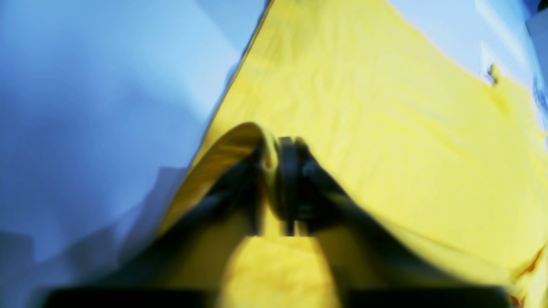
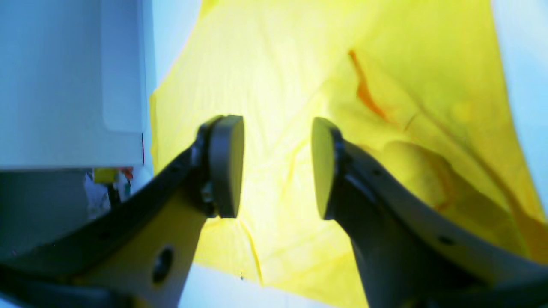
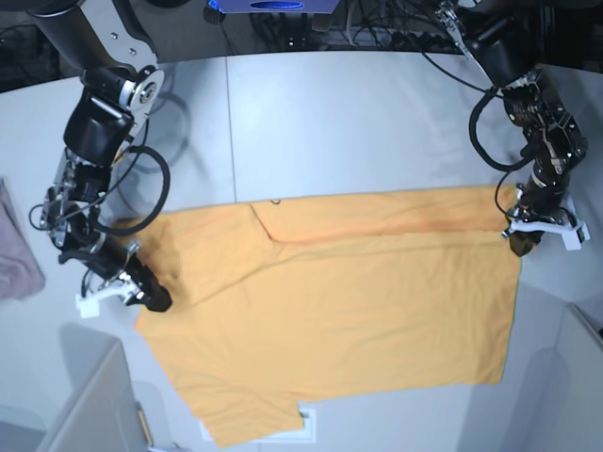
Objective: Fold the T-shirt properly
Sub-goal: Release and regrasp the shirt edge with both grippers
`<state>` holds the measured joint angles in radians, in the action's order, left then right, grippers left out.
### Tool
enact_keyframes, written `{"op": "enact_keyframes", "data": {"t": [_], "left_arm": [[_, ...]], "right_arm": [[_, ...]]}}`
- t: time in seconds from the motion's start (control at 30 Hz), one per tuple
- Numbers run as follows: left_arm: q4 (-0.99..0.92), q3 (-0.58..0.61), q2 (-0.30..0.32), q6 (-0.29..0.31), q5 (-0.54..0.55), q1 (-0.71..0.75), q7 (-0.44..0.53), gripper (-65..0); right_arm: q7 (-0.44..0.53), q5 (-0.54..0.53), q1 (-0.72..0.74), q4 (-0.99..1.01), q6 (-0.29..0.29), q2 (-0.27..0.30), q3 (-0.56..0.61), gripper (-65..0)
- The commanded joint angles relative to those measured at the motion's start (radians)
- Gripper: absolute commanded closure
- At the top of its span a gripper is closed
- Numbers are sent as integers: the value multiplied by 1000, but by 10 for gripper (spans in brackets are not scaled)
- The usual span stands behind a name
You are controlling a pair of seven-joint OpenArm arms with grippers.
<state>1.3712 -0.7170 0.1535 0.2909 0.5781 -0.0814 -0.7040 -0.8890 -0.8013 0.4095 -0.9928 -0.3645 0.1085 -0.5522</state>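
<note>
The orange-yellow T-shirt [image 3: 358, 311] lies spread flat across the white table, folded over along its far edge. My left gripper [image 3: 520, 243] is at the shirt's far right corner. In the blurred left wrist view, the left gripper [image 1: 274, 179] has its jaws close together with a raised fold of the T-shirt [image 1: 385, 128] pinched between them. My right gripper [image 3: 155, 299] sits at the shirt's left edge. The right wrist view shows the right gripper [image 2: 274, 167] open above the T-shirt [image 2: 274, 64], with nothing between its pads [image 2: 227, 167].
A pinkish-mauve cloth [image 3: 19, 254] lies at the table's left edge. Grey bin walls stand at the front left [image 3: 85, 405] and front right [image 3: 570, 386]. A white slip [image 3: 303, 428] peeks from under the shirt's near hem. A white bracket is part of the right gripper.
</note>
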Motion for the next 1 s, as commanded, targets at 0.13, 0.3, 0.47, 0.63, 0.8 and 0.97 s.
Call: {"op": "enact_keyframes", "data": {"t": [0.13,0.3,0.47,0.63,0.8,0.97], "left_arm": [[-48,3,39,9,16,-99,24,-489],[-3,-3,76,9,26,-125,19,-606],[187,-122,57,14,66,39,17,-602],[279,-181,47,14,181,256,17,-602],[284,-184,45,14,311,400,20,-602],[265,-183,14,14,345,426,22,-602]], "right_arm": [[41,-22,24,-33,-8,35,-2,-249],[43,-23,-80,-289,88,27,4,-249],[77,-22,-212,-561,319,-17,-2,-249],[112,-28,-338,-680,491,-53,4,-296],[112,-30,-426,-702,525,-100,-6,-357],[113,-20,-452,-664,529,-143,-6,-356]]}}
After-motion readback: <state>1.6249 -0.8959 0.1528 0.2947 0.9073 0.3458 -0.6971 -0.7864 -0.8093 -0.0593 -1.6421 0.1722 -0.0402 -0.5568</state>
